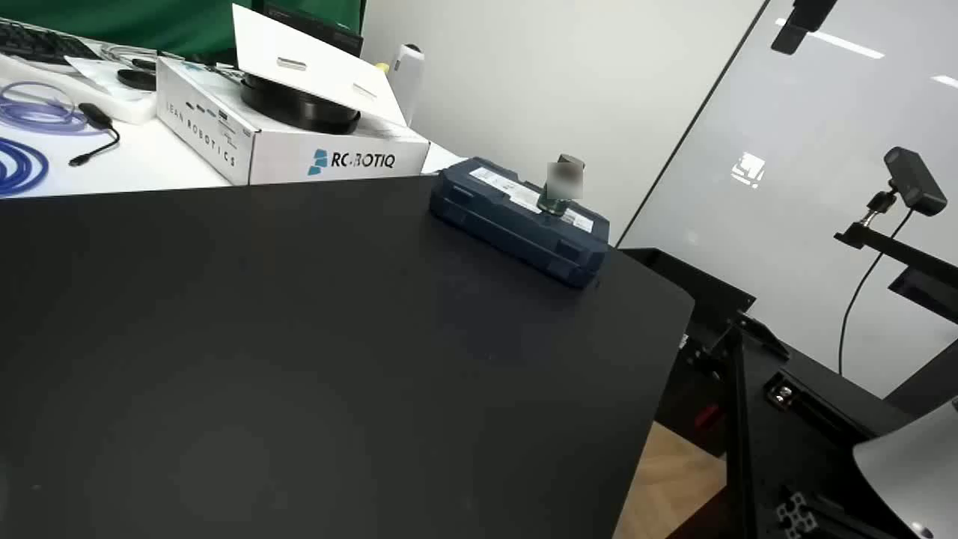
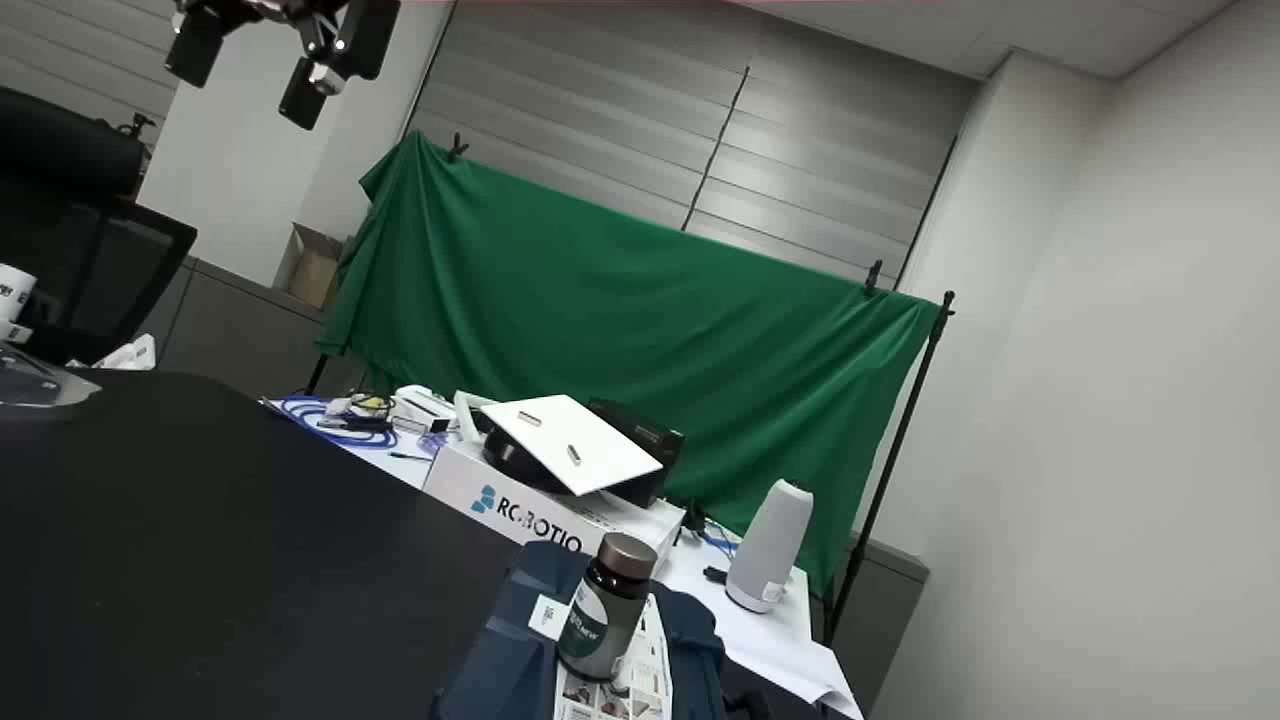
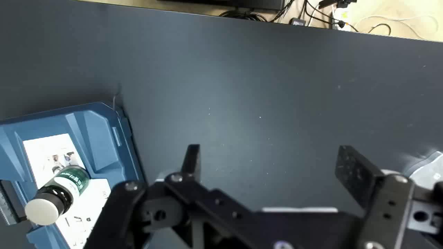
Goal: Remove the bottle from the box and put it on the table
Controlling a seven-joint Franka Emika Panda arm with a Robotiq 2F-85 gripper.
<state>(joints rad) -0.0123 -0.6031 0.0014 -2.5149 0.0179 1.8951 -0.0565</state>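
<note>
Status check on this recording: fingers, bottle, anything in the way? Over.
Fingers open, nothing between them. Bottle standing upright on top of blue box, not yet grasped. Nothing seen blocking it; white carton near blue box.

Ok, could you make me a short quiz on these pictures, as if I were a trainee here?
1. Multiple choice: where does the bottle stand?
a) on the floor
b) on top of the navy-blue box
c) on the white cardboard box

2. True or false: the gripper is open, with nothing in its grasp.

3. Fill in: the large cloth hanging in the background is ____.

Key: 1: b. 2: true. 3: green.
</note>
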